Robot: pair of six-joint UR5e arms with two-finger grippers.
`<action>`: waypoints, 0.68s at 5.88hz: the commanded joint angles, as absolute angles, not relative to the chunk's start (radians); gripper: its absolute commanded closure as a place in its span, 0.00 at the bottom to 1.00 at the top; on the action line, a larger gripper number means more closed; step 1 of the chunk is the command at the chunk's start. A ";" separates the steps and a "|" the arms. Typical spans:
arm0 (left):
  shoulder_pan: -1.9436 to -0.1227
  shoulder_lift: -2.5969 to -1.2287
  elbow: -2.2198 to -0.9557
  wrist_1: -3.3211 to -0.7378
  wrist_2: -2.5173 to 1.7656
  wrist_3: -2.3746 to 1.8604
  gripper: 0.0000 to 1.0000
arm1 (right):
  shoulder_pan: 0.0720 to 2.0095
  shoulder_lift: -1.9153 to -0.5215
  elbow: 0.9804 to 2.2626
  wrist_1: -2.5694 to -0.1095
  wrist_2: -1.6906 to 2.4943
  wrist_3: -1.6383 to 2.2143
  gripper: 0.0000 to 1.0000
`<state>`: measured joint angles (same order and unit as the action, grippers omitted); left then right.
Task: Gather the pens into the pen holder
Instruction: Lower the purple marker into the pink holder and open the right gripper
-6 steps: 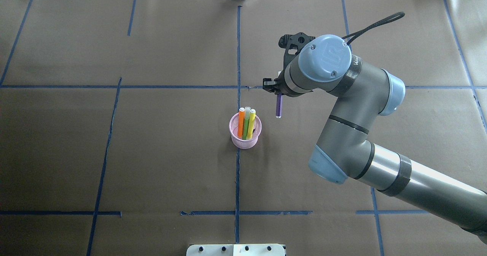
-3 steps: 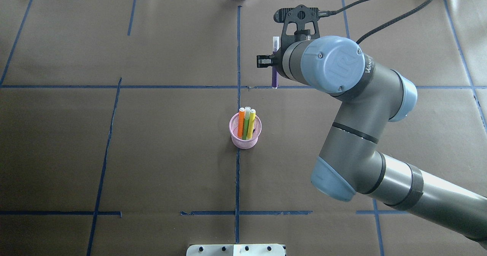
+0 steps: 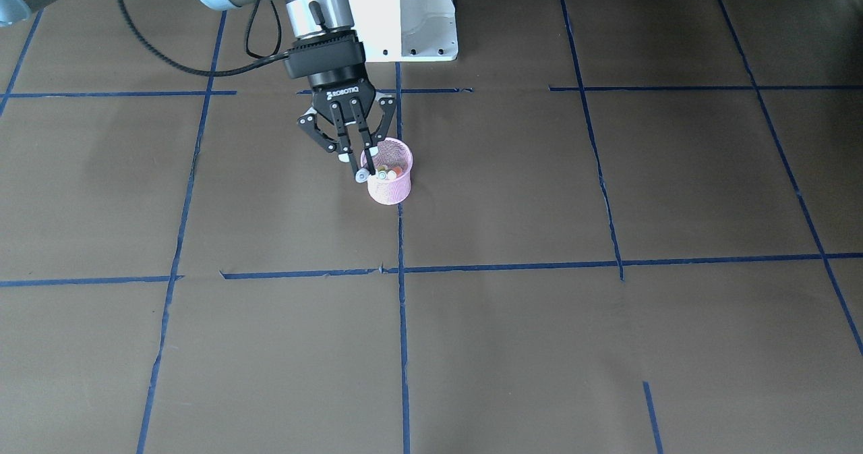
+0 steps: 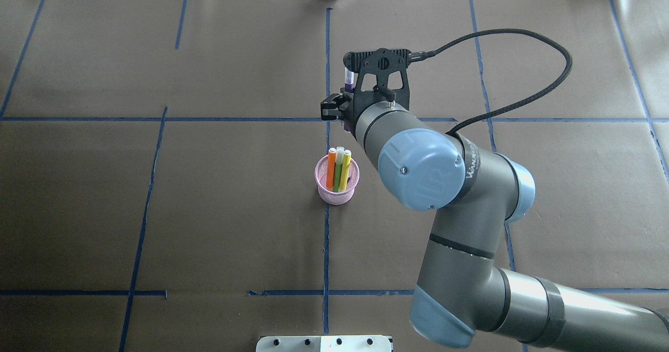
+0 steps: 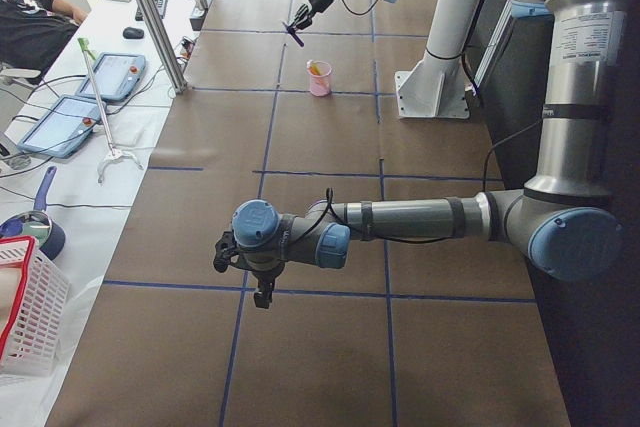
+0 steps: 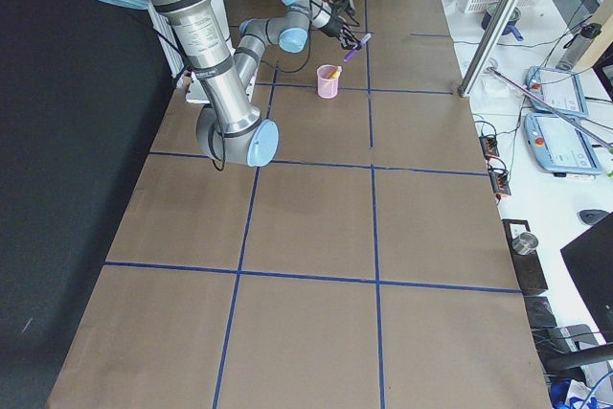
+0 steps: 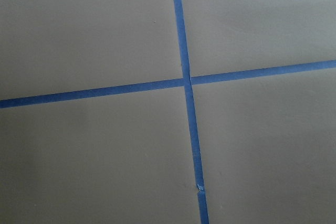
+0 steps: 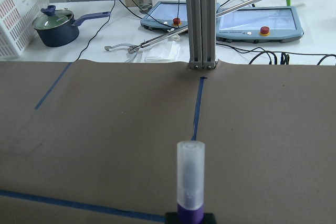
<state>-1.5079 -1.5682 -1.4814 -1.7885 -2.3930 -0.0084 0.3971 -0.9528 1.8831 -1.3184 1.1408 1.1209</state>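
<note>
- right gripper [image 3: 359, 159]: two black fingers pinched narrow on a slim purple pen with a clear cap [image 8: 189, 182], gripped around its purple body
- purple pen: up off the table, lying tilted rather than upright, clear cap pointing away from the robot toward the far edge
- purple pen vs cup: near the small round pink wire-mesh pen holder [image 4: 334, 197], on its far side, apart from it, not inside
- pen holder: upright on the brown paper table cover [image 4: 235, 69], on a blue tape line [image 7: 184, 82] near table centre
- inside it: orange pen [image 4: 331, 170], green pen [image 4: 338, 171], yellow pen [image 4: 344, 173], standing, pale caps up, above the rim
- right arm: reaches in from the robot's right, black cable [image 4: 502, 31] looping off the wrist
- left gripper [image 5: 262, 295]: low over bare paper, well apart from the cup; cannot tell how its fingers stand
- left wrist view: only paper and crossing tape
</note>
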 commanded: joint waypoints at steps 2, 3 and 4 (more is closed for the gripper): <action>-1.505 -1.568 -1.477 -1.786 -2.393 -0.008 0.00 | 0.221 -1.000 1.878 -1.313 1.000 1.155 1.00; -1.505 -1.568 -1.479 -1.786 -2.393 -0.008 0.00 | 0.195 -1.029 1.872 -1.313 0.979 1.176 1.00; -1.505 -1.568 -1.479 -1.786 -2.393 -0.008 0.00 | 0.199 -1.032 1.868 -1.313 0.979 1.172 1.00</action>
<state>-1.5050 -1.5677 -1.4787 -1.7856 -2.3930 -0.0077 0.2055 -1.0228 1.8721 -1.3131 0.9861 1.1688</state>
